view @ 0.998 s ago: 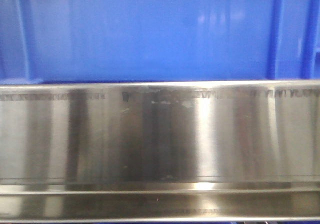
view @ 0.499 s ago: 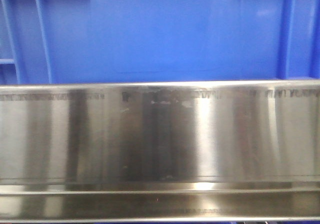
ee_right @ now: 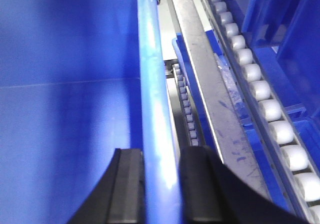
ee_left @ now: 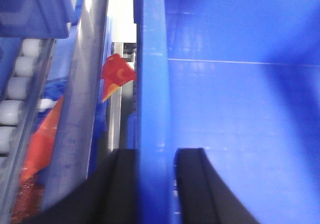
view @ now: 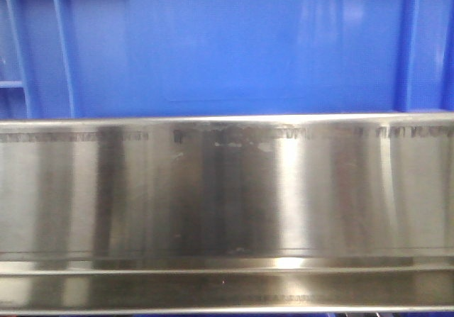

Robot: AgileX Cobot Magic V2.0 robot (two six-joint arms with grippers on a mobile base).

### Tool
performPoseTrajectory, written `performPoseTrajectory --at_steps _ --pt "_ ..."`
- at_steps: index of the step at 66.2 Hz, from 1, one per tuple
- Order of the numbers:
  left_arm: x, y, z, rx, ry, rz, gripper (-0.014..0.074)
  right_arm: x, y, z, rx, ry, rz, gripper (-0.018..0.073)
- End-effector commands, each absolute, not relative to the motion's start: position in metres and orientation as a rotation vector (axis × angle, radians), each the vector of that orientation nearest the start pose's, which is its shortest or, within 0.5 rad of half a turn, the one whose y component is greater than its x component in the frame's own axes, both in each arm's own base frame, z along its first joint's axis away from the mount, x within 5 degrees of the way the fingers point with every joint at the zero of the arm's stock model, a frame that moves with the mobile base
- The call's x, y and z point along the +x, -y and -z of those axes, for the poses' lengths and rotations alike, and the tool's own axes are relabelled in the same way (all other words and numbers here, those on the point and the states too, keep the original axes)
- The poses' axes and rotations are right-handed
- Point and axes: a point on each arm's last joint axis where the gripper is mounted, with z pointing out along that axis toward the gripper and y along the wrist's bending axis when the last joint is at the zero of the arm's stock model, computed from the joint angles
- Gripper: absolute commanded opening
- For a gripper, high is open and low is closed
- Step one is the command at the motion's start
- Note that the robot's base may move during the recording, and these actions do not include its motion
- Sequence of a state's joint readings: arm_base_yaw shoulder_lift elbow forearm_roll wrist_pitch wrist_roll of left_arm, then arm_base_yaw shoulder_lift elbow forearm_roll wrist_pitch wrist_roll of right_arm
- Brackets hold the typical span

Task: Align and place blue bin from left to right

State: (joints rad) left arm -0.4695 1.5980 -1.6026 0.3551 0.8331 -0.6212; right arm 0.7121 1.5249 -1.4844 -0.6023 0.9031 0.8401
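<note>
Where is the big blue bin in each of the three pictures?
Front view: the blue bin fills the top, behind the steel rail.
Left wrist view: its wall runs up the middle, with the left hand around it.
Right wrist view: its rim runs up the middle, inside the right hand.
Shared landmark: the steel rail.

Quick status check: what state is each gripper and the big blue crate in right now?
Left gripper: shut on the large light-blue plastic crate, one finger either side of its wall.
Right gripper: shut on the crate's opposite wall, straddling the rim.
Crate: gripped on both sides, showing above the steel rail; whether it is lifted cannot be told.
</note>
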Motion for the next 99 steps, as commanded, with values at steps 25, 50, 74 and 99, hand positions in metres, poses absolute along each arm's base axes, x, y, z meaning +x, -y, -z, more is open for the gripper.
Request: performPoseTrajectory --at_steps 25,50,74,99 --pt "0.321 0.143 -0.446 -0.068 -2.149 0.255 0.0433 0.275 -0.182 -0.434 -0.101 -2.117 -0.092 0.0358" --pt "0.318 0.140 -0.471 -0.065 -2.047 0.261 -0.0111 0.268 -0.174 -0.460 -0.095 -2.084 -0.078 -0.0069" --pt "0.267 0.121 -0.488 -0.027 -1.916 0.369 -0.0111 0.221 -0.146 -0.472 -0.158 -1.935 -0.256 -0.0070" --pt "0.197 0.103 -0.448 0.139 -1.543 0.588 -0.0111 0.145 -0.102 -0.453 -0.412 -1.575 -0.379 -0.0081"
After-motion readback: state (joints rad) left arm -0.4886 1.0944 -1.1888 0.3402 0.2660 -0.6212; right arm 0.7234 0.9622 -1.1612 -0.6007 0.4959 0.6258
